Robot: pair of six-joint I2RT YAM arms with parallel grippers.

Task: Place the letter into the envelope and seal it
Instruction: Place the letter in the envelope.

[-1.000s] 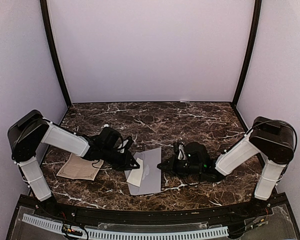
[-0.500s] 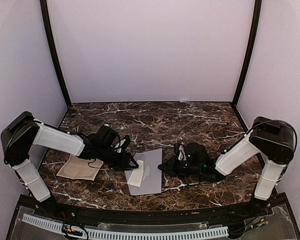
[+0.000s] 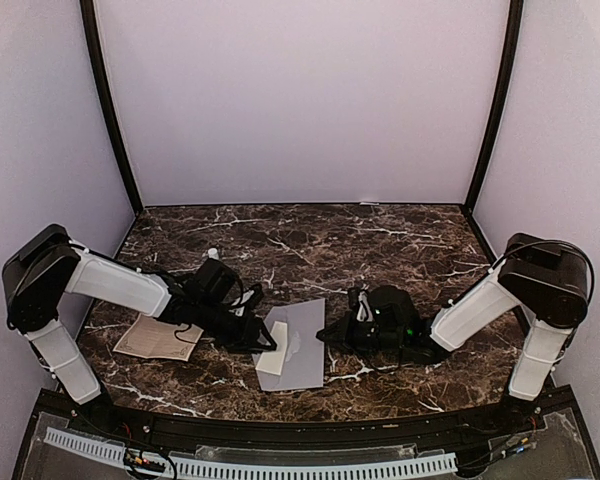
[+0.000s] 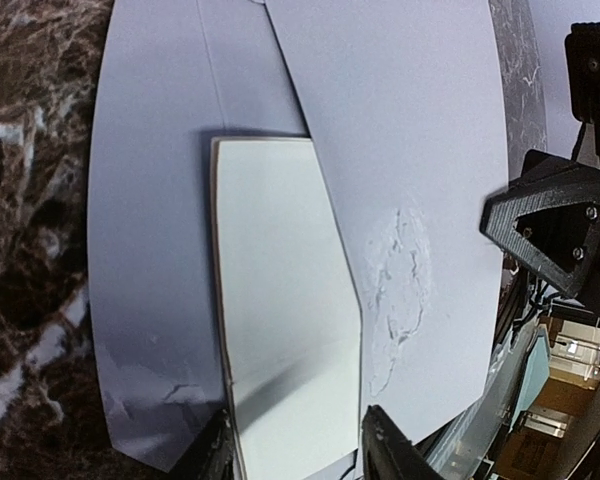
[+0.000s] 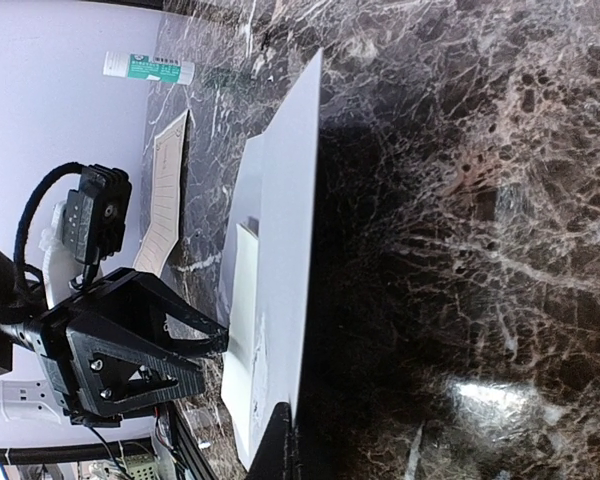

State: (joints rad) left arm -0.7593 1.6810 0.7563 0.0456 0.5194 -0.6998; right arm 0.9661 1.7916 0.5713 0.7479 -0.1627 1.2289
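Listing items on the dark marbled surface (image 3: 380, 250), from my own station at its near edge.

1. Envelope (image 3: 302, 350): pale grey-lavender, plain, lying near the middle of the surface between my two arms. Its right-hand sheet is lifted off the surface, and the right wrist view shows a dark shadow beneath it.

2. Letter (image 4: 280, 300): cream, folded, oblong. It lies on the left part of the envelope. One long side is tucked under the slanting edge of the upper sheet, and the near end and left side are still bare.

3. Left pincer (image 3: 270, 345): low over the near-left part of the envelope, jaws parted to a middling width. In the left wrist view the two fingertips (image 4: 385, 445) stand either side of the letter's near end. Whether they touch the paper I cannot tell.

4. Right pincer (image 3: 327, 332): low at the envelope's right edge, jaws pressed together on that edge and holding up the raised sheet.

5. Tan sheet (image 3: 160, 338): ornate border, flat on the surface, well left of the envelope, beside my left arm.

6. White and green tube (image 5: 145, 68): standing upright farther back on the left, apart from all the paper.
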